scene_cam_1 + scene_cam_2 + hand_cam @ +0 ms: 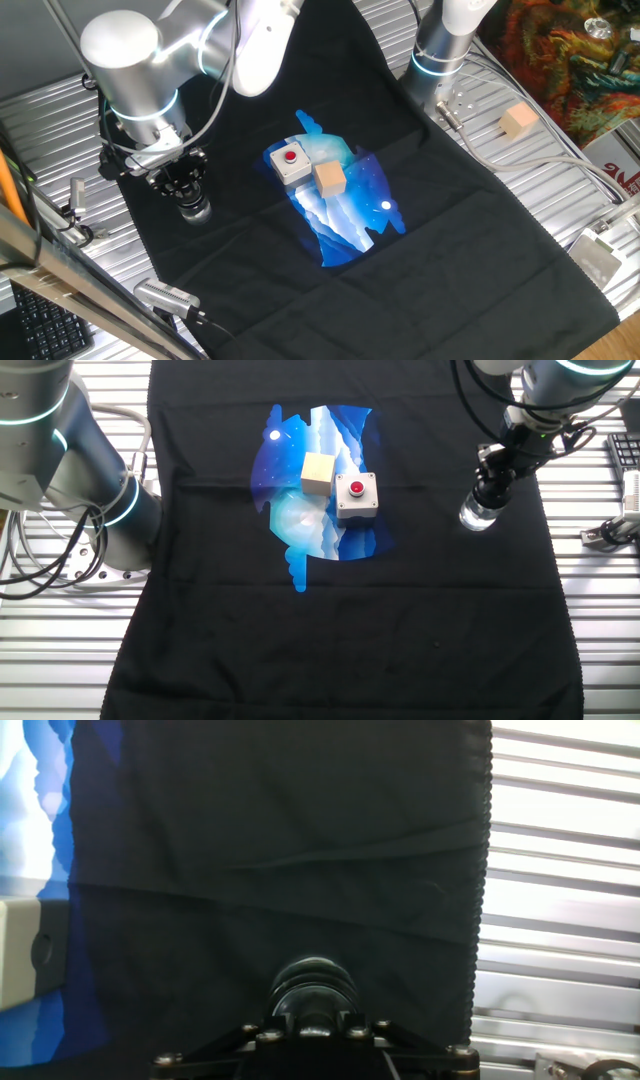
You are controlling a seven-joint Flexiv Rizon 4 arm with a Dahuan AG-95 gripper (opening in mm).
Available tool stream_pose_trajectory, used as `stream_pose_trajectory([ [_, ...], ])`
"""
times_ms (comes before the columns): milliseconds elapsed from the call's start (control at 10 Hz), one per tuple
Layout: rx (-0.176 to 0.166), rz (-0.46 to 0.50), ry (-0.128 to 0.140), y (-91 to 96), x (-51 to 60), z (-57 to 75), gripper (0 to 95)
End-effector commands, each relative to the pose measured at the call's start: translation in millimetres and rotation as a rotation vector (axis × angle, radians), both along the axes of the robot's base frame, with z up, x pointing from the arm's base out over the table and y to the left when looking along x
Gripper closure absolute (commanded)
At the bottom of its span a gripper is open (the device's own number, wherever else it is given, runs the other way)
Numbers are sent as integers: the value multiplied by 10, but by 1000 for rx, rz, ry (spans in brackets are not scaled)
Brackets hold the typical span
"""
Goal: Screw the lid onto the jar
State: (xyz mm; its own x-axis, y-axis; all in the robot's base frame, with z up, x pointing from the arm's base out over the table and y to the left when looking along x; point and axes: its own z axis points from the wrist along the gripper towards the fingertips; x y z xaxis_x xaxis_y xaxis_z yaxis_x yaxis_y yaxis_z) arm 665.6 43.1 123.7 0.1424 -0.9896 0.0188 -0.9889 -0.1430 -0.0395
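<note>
Gripper [489, 488] clenched on the black lid [312, 988], held with the glass jar [477, 515] already joined under it at the cloth's [400, 620] three o'clock edge

One fixed view is looking down steeply from high on one side of the table [560, 190], mid-range, framing the black cloth [460, 260] with the blue print [345, 215] centred. The other fixed view is looking down from the opposite side, similar range, so the print [300, 510], grey box [356, 496] and wooden cube [317, 473] are appearing mirrored. Both are sharing the cloth centre. Hand view is sitting very close, low, facing down along the fingers onto the cloth [280, 850] and its edge.
</note>
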Motion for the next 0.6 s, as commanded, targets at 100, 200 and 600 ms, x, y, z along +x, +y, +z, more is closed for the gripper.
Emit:
stream_pose_trajectory([
  [100,6,-6,8,-4,-13,-8,950],
  [200,3,-5,2,-3,-13,-8,950],
  [600,-3,-14,8,-5,-12,-14,950],
])
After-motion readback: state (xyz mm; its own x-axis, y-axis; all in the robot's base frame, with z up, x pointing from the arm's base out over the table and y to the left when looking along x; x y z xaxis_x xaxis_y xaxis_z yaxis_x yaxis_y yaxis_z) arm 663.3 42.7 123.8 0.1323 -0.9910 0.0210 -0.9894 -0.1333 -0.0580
